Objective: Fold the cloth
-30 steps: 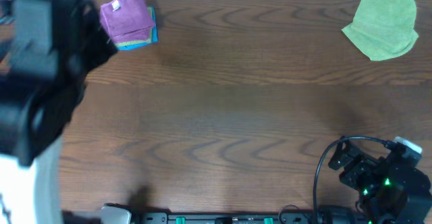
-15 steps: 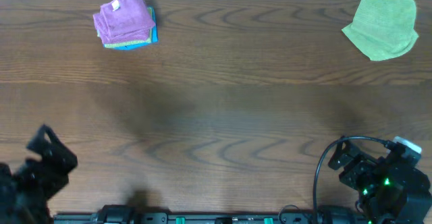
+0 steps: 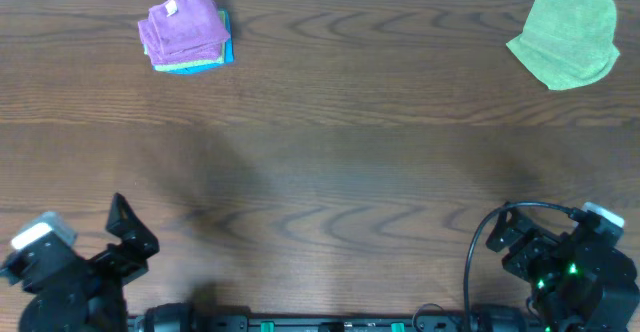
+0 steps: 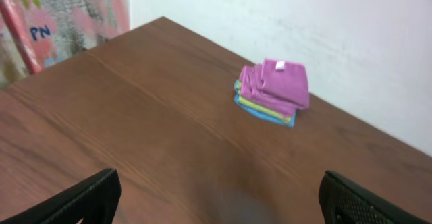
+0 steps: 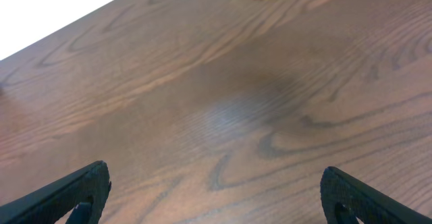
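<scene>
At 11 o'clock on the worktop (image 3: 330, 172), close to the far edge: the cloth (image 3: 185, 27), purple-magenta, folded into a compact pad atop a thin stack of green and blue cloths (image 3: 210, 64). Nearly square; slightly longer axis about 9 to 3, tipped a little toward 2. White tag (image 3: 172, 9) on the top face, toward the 11 o'clock corner. Layered fold edges facing roughly 7 o'clock.

Well apart, at 1 o'clock: a lime-green cloth (image 3: 566, 37), loosely laid.

Left claw (image 4: 219, 200) high at 7 o'clock, fingers spread wide, pinching nothing. Right claw (image 5: 219, 193) at 5 o'clock, likewise spread and empty.

Dark brown wood-grain surface, matte. White wall (image 4: 304, 15) beyond the far edge. Pink-patterned panel (image 4: 67, 15) off the left side.
</scene>
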Controlling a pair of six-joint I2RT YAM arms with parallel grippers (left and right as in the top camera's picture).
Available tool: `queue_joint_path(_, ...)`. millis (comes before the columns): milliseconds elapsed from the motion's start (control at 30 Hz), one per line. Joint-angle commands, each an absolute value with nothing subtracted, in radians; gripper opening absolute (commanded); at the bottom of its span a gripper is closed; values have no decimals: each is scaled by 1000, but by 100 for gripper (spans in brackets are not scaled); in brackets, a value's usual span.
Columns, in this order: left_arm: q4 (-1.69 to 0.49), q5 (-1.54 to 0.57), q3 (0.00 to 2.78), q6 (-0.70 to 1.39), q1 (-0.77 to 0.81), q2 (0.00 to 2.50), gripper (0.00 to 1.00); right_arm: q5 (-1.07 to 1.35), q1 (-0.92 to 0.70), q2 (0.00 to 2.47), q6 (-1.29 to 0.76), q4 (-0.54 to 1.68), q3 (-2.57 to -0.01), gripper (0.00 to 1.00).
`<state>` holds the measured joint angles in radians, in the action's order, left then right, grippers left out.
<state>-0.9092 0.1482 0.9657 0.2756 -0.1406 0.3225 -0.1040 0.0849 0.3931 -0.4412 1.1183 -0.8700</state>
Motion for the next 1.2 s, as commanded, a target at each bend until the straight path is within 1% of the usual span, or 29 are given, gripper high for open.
queue_joint_path(0,-852,57,853,202,-179,258,95,-107,93,391,-456,1119,-869,99)
queue_joint_path(367,-660,-47,540,202,-192,133,95,-107,93,391,-456,1119,-870,99)
queue_joint_path(867,-555,-72,353,202,-96,116,95,-107,93,391,-456,1119,-870,99)
queue_joint_path(1167,-494,-79,247,202,-91,75,95,-107,93,391,-456,1119,-870,99)
